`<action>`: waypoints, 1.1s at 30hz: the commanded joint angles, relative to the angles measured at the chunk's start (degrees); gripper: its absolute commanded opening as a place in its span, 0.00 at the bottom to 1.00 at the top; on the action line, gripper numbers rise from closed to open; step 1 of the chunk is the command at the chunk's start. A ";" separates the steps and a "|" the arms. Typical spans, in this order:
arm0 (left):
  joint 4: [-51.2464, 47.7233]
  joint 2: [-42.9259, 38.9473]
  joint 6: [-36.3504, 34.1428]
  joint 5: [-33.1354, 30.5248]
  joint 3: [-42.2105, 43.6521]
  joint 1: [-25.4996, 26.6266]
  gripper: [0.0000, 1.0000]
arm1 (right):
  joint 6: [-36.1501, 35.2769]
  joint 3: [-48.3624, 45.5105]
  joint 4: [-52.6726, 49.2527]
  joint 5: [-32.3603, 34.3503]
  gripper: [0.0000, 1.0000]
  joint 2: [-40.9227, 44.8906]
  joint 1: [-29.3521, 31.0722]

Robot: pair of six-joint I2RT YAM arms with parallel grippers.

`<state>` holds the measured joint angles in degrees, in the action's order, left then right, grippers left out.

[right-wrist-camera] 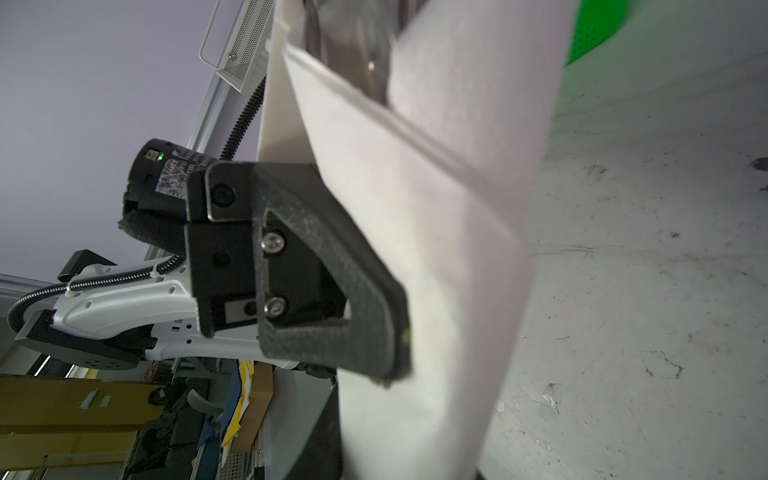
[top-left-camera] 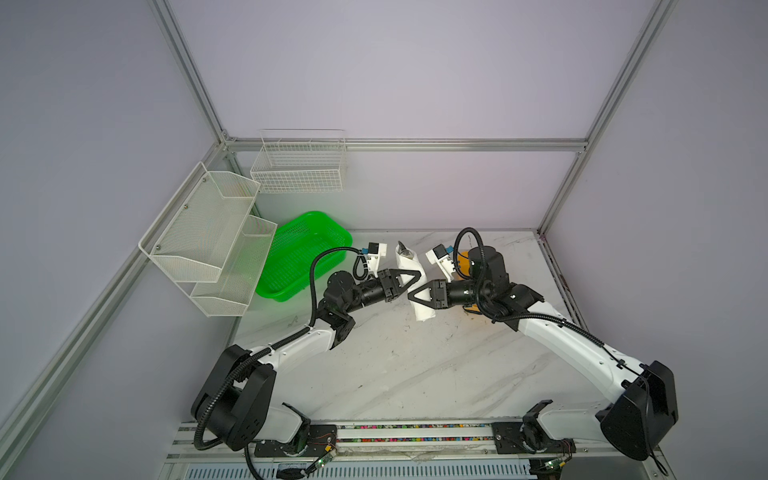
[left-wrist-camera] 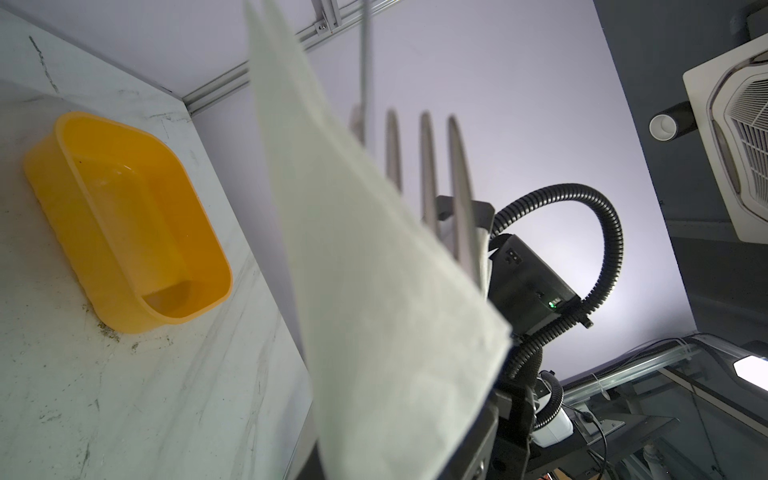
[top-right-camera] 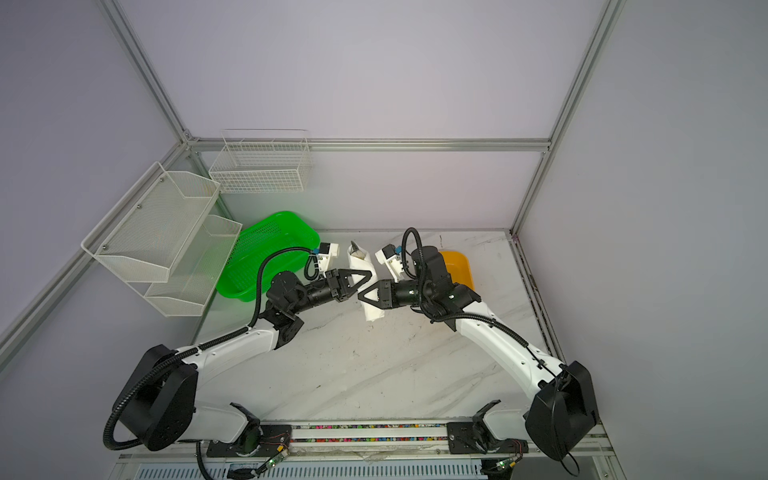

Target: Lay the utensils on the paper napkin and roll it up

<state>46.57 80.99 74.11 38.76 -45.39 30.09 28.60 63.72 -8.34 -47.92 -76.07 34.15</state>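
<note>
The paper napkin is rolled into a white tube and held off the marbled table, mid-back in both top views. The utensils poke their shiny tips out of its far end; fork tines show in the left wrist view and metal handles in the right wrist view. My left gripper is shut on the roll from the left. My right gripper grips it from the right, just nearer, jaws closed on the paper.
A yellow tub sits behind my right arm. A green perforated basket lies at the back left. White mesh shelves and a wire basket hang on the left and back walls.
</note>
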 commanded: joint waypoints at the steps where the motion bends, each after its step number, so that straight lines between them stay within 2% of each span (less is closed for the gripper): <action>1: 2.91 -2.24 -1.20 1.05 -4.71 0.13 0.17 | -0.72 -0.40 2.03 -1.20 0.23 0.96 0.30; 7: -0.89 -3.35 -3.73 0.67 -4.34 0.06 0.21 | 0.23 -1.71 4.35 -1.97 0.18 2.26 0.30; 11: -4.67 -4.77 -6.12 -0.59 -3.01 -0.18 0.36 | 0.79 -2.10 5.38 -1.48 0.15 2.95 0.30; 17: -10.36 -7.25 -9.28 -1.42 -1.73 -1.23 0.70 | 1.82 -2.68 6.86 -1.99 0.15 3.36 0.30; 20: -12.50 -8.56 -10.38 -1.76 -1.07 -1.95 0.80 | 2.32 -3.08 7.69 -2.20 0.14 3.54 0.30; 26: -14.66 -8.19 -11.60 0.80 -1.94 -2.33 0.87 | 4.57 -4.32 11.43 -3.58 0.14 3.50 0.31; 29: -12.31 -6.28 -10.12 3.50 -2.94 -2.22 0.89 | 5.14 -4.64 12.76 -4.10 0.15 3.30 0.32; 33: -5.83 -5.58 -6.60 3.24 -2.83 -2.23 0.91 | 5.59 -4.57 13.92 -4.81 0.15 2.92 0.30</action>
<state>33.74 75.64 65.54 40.32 -45.39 28.08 33.69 59.22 0.56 -50.70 -74.46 34.15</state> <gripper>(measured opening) 0.907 0.149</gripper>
